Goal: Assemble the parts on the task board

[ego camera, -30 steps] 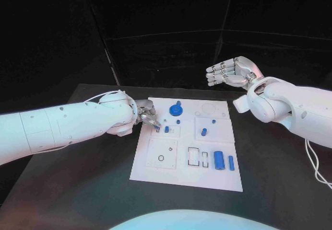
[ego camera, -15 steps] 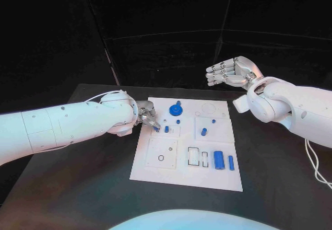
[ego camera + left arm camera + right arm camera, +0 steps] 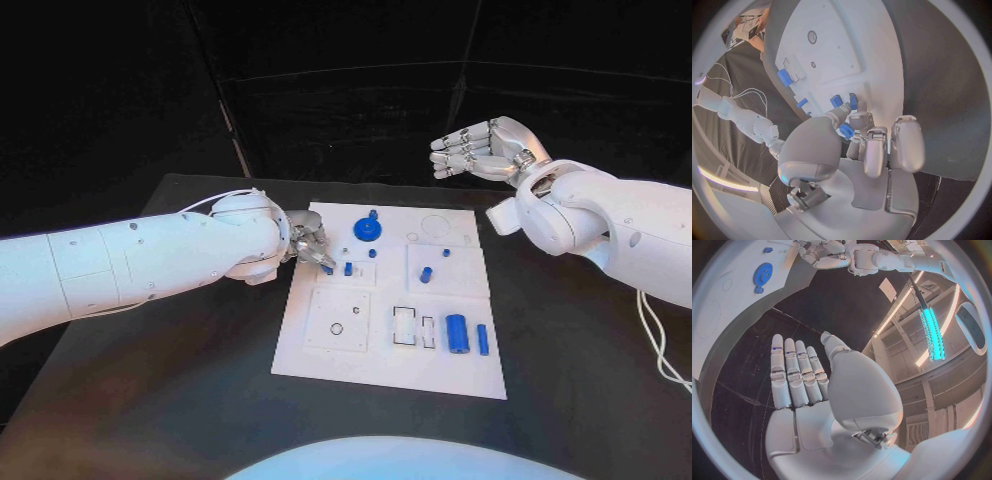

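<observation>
Head view: against the picture from a second ago we find almost nothing moved. The left hand (image 3: 306, 240) still sits at the upper left edge of the white board (image 3: 346, 365), and the right hand (image 3: 483, 148) still hangs in the upper right of the frame, above and behind the board's far edge, well apart from every piece.

The board is a white plate with shallow square panels and outlined slots. On it we see a blue gear (image 3: 366, 230) near the top middle, a small blue peg (image 3: 348, 269) beside the left fingers, another short blue piece (image 3: 426, 274) right of centre, and a long blue cylinder (image 3: 457, 333) with a thin blue bar (image 3: 482, 340) beside it at the lower right.

In the left wrist view the left hand's fingers (image 3: 859, 121) are curled together, with a small blue part (image 3: 846, 131) pinched between thumb and a fingertip, just above the board's surface near two more blue pieces.

The right hand's fingers (image 3: 792, 375) lie straight and side by side, palm bare, holding nothing.
</observation>
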Controlling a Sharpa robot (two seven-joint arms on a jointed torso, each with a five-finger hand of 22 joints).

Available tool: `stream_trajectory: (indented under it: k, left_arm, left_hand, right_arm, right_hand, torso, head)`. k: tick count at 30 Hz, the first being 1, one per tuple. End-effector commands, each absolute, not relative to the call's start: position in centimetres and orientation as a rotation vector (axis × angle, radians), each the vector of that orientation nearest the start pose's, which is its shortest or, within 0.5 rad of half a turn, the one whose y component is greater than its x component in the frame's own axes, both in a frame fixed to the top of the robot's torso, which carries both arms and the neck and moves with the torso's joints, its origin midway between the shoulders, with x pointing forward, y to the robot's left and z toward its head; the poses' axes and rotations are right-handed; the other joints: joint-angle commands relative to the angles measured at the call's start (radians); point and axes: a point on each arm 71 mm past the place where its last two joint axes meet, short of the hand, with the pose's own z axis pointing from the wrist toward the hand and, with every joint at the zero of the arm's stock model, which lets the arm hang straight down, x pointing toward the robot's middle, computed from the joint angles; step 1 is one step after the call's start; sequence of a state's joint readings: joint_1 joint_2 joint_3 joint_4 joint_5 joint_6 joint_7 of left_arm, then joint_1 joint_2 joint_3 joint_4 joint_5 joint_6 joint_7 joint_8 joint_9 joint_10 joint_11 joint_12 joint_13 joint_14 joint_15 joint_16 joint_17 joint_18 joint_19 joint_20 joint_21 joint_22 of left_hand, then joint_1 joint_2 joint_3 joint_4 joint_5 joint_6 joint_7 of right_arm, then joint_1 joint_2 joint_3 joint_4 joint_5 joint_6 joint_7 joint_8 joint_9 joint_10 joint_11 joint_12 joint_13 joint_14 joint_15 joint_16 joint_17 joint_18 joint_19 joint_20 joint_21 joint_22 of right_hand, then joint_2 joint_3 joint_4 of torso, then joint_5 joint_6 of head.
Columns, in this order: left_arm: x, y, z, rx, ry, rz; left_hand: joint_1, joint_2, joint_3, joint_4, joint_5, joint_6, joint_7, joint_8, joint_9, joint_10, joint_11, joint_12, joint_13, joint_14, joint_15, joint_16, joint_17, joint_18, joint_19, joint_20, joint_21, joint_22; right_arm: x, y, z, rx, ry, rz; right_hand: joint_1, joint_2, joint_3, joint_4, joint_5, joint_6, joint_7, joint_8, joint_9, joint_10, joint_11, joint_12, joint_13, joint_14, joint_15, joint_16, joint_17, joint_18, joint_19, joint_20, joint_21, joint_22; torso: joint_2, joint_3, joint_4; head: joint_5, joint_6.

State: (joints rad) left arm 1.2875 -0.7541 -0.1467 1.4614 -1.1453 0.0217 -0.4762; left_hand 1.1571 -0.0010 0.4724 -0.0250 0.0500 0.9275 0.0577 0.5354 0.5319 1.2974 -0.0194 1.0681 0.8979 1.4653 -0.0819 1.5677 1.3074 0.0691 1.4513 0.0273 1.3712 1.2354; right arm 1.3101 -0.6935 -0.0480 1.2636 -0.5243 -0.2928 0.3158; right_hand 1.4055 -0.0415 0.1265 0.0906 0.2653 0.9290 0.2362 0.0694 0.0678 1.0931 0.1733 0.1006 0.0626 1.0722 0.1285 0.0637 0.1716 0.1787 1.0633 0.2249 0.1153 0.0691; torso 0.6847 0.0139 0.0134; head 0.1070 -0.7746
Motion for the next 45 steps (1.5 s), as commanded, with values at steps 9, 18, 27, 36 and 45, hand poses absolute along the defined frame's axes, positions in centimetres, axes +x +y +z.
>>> stream_trajectory:
  k: [9, 18, 27, 36, 45]
  left_arm:
    - [49.32, 19.34, -21.86, -0.099, 2.187, -0.379]
    - [49.34, 19.32, -21.89, -0.103, 2.191, -0.382]
    - [49.21, 19.32, -22.15, -0.078, 2.232, -0.358]
    - [49.10, 19.22, -22.36, -0.052, 2.267, -0.346]
    - [49.22, 19.30, -22.36, -0.069, 2.261, -0.355]
  left_hand:
    - [0.007, 0.001, 0.103, -0.095, 0.004, 0.005, -0.004, 0.006, 0.002, 0.009, -0.003, 0.003, 0.002, 0.106, 0.000, 0.003, 0.263, -0.001, 0.006, 0.000, 0.004, 0.001]
    - [0.007, 0.001, 0.105, -0.094, 0.004, 0.006, -0.005, 0.007, 0.002, 0.010, -0.003, 0.003, 0.002, 0.106, 0.000, 0.003, 0.263, -0.001, 0.006, 0.000, 0.004, 0.001]
    - [0.008, -0.005, 0.118, -0.098, 0.005, 0.008, -0.005, 0.009, 0.004, 0.012, -0.004, 0.001, 0.001, 0.106, -0.001, 0.003, 0.263, -0.001, 0.006, -0.001, 0.004, 0.000]
    - [-0.008, -0.029, 0.142, -0.096, 0.030, 0.017, -0.009, 0.019, 0.009, 0.016, -0.007, -0.005, -0.006, 0.106, -0.002, 0.003, 0.263, -0.001, 0.008, -0.002, 0.005, 0.004]
    - [-0.027, -0.047, 0.148, -0.089, 0.063, 0.022, -0.013, 0.026, 0.014, 0.021, -0.010, -0.007, -0.008, 0.106, -0.005, 0.003, 0.263, -0.001, 0.009, -0.004, 0.006, 0.005]
  right_arm:
    - [54.82, -19.82, -13.33, 0.504, 1.474, 1.292]
    - [54.84, -19.79, -13.34, 0.503, 1.475, 1.292]
    - [54.86, -19.78, -13.37, 0.503, 1.478, 1.293]
    - [54.87, -19.80, -13.42, 0.504, 1.484, 1.294]
    - [54.85, -19.77, -13.45, 0.503, 1.490, 1.297]
  right_hand:
    - [0.008, 0.003, -0.002, -0.006, 0.004, -0.006, 0.001, -0.003, -0.001, -0.008, -0.002, 0.003, 0.000, 0.008, 0.002, 0.005, -0.001, 0.004, 0.000, 0.008, -0.007, 0.001]
    - [0.008, 0.003, -0.002, -0.006, 0.004, -0.006, 0.001, -0.003, -0.001, -0.008, -0.002, 0.003, 0.000, 0.008, 0.002, 0.005, -0.001, 0.004, 0.000, 0.008, -0.007, 0.001]
    - [0.008, 0.003, -0.002, -0.006, 0.004, -0.006, 0.001, -0.003, -0.001, -0.008, -0.002, 0.003, 0.000, 0.008, 0.002, 0.005, -0.001, 0.004, 0.000, 0.008, -0.007, 0.001]
    - [0.007, 0.004, -0.002, -0.005, 0.004, -0.005, 0.001, -0.003, 0.000, -0.008, -0.002, 0.004, 0.000, 0.009, 0.002, 0.006, -0.003, 0.004, 0.001, 0.008, -0.007, 0.001]
    - [0.007, 0.004, -0.002, -0.005, 0.004, -0.005, 0.001, -0.003, 0.000, -0.008, -0.002, 0.004, 0.000, 0.009, 0.002, 0.006, -0.003, 0.004, 0.001, 0.008, -0.007, 0.001]
  torso:
    - [0.001, 0.0003, -0.0013]
    - [0.000, 0.0003, -0.0011]
    - [0.000, 0.0000, -0.0009]
    - [0.000, 0.0000, -0.0003]
    - [0.000, 0.0003, -0.0002]
  head:
    - [0.000, 0.000]
    - [-0.001, -0.002]
    - [-0.003, -0.003]
    - [-0.002, -0.004]
    - [-0.002, -0.004]
